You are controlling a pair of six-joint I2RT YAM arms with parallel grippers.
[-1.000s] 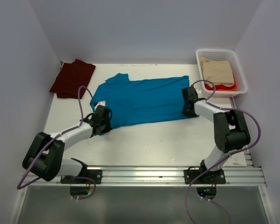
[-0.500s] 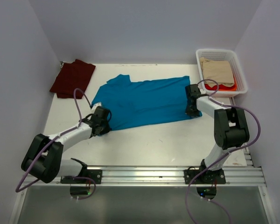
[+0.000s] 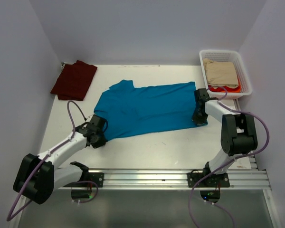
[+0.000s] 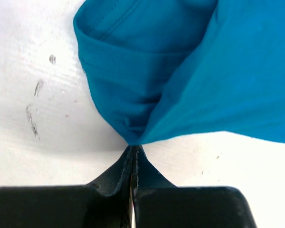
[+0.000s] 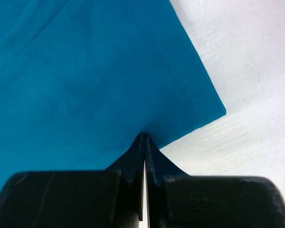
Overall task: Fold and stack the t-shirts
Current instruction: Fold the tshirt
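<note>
The teal-blue t-shirt [image 3: 145, 109] lies spread across the middle of the white table. My left gripper [image 3: 98, 134] is shut on its near left corner; the pinched, bunched cloth [image 4: 133, 118] shows in the left wrist view at my closed fingertips [image 4: 134, 148]. My right gripper [image 3: 200, 117] is shut on the shirt's near right hem; the flat cloth [image 5: 95, 76] fills the right wrist view above my closed fingertips [image 5: 145, 138]. The dark maroon t-shirt [image 3: 74, 79] lies folded at the far left corner.
A white basket [image 3: 242, 61] at the far right holds tan cloth [image 3: 221, 72] over something red [image 3: 223, 89]. Walls enclose the table on the left, back and right. A metal rail [image 3: 156, 178] runs along the near edge.
Both grippers have dragged the teal shirt: the left one pulled its corner nearer and leftward, the right one moved right. The shirt now lies flatter and stretched wider.
</note>
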